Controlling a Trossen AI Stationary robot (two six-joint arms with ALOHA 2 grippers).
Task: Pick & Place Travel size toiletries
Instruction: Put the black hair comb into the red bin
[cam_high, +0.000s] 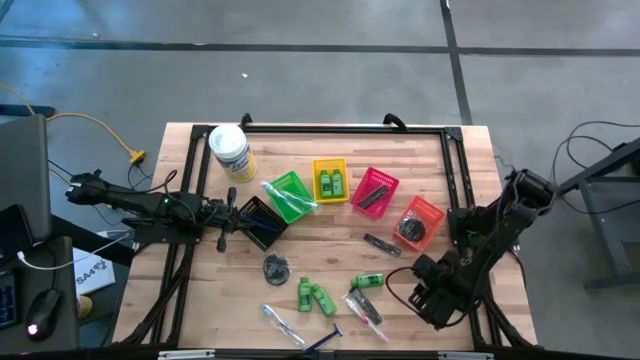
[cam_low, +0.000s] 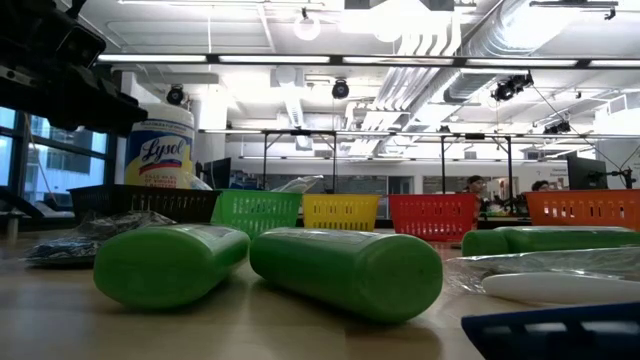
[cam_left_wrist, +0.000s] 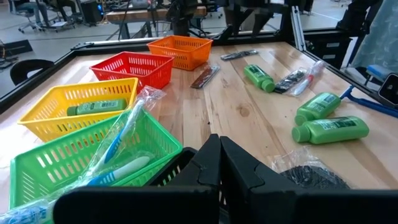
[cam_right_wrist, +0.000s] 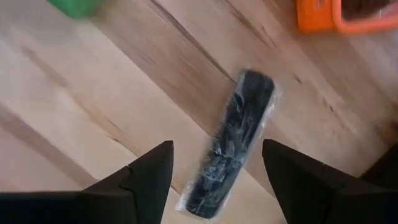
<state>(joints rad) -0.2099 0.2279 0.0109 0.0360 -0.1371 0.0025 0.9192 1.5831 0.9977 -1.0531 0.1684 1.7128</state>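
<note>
Travel size toiletries lie loose on the near half of the wooden table: green mini bottles (cam_high: 316, 297) (cam_low: 350, 270), a dark coiled bundle (cam_high: 277, 267), toothbrushes in clear wrap (cam_high: 283, 325), a blue-handled razor (cam_high: 325, 340) and a black comb in clear wrap (cam_high: 381, 243) (cam_right_wrist: 233, 143). My right gripper (cam_high: 415, 272) (cam_right_wrist: 216, 146) hangs open above the comb, pointing down, with one finger on each side of it and touching nothing. The comb lies flat on the wood. My left gripper (cam_high: 232, 215) (cam_left_wrist: 221, 162) is shut and empty, level, just left of the black basket (cam_high: 262, 222).
A row of small baskets stands mid-table: green (cam_high: 290, 195), yellow (cam_high: 331, 180), red (cam_high: 374, 191) and orange (cam_high: 418, 222), some with items inside. The orange one is close beside the comb (cam_right_wrist: 348, 15). A white tub with a yellow label (cam_high: 230, 150) stands at the far left.
</note>
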